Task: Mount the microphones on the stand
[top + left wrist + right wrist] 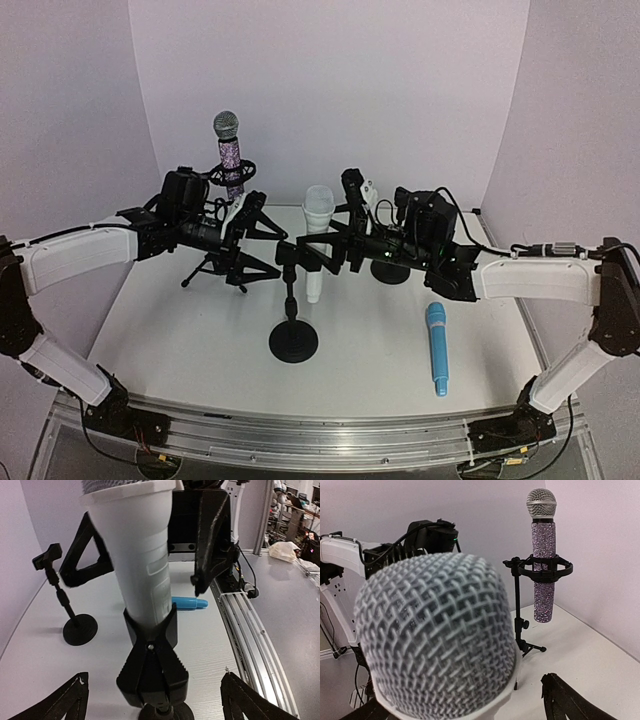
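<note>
White microphone [318,225] sits upright in the centre clip [150,650], barrel label too blurred to read; left pincer [153,680] and right pincer [457,695] flank it, both released. Purple microphone [230,150] is mounted at 11 o'clock; blue microphone [437,348] lies on the tabletop [200,330] at 4 o'clock

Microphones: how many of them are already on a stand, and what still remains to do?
Done: the purple microphone sits in the tripod stand, and the white microphone stands in the clip of a round-base stand. In hand: nothing; the left fingers and right fingers are open near the white one. Left: the blue microphone lies on the table, and the third stand is empty.
</note>
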### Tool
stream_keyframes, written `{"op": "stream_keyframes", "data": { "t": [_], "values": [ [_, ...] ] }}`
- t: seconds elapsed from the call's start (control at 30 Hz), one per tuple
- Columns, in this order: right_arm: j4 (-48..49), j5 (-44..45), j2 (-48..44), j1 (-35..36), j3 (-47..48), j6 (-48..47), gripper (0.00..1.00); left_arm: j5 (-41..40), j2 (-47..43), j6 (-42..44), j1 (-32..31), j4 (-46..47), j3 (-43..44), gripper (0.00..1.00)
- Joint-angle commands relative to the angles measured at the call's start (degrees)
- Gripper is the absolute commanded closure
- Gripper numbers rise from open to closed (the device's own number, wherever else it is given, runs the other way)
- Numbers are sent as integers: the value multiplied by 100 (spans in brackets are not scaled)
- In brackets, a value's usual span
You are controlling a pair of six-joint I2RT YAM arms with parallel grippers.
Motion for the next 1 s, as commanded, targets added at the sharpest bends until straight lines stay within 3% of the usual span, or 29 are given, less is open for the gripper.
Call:
{"op": "stream_keyframes", "data": {
  "t": [0.0,0.1,0.3,0.37,0.47,0.57,0.97],
  "values": [
    [-32,436,-580,23,-248,-68,10,-270,-759,-1313,106,1324,-1019,8],
    [-249,650,-901,26,-432,-187,9,-404,-1072,-1828,104,1921,-1755,14],
    [-998,1012,-1392,16,-556,-524,7,-952,-815,-2135,-122,2961,-2324,46],
    [-1018,1150,-1544,12,-638,-604,7,-1252,-522,-2254,-174,3422,-2378,51],
    [-1033,1282,-1716,13,-744,-661,6,-1595,-172,-2264,-175,4136,-2542,44],
    [-1089,1392,-1874,11,-825,-709,6,-1343,-23,-2095,-178,4749,-2920,35],
    [-1333,1697,-2204,11,-872,-1085,5,-1071,905,-1790,-311,6116,-3291,34]
  ]
}}
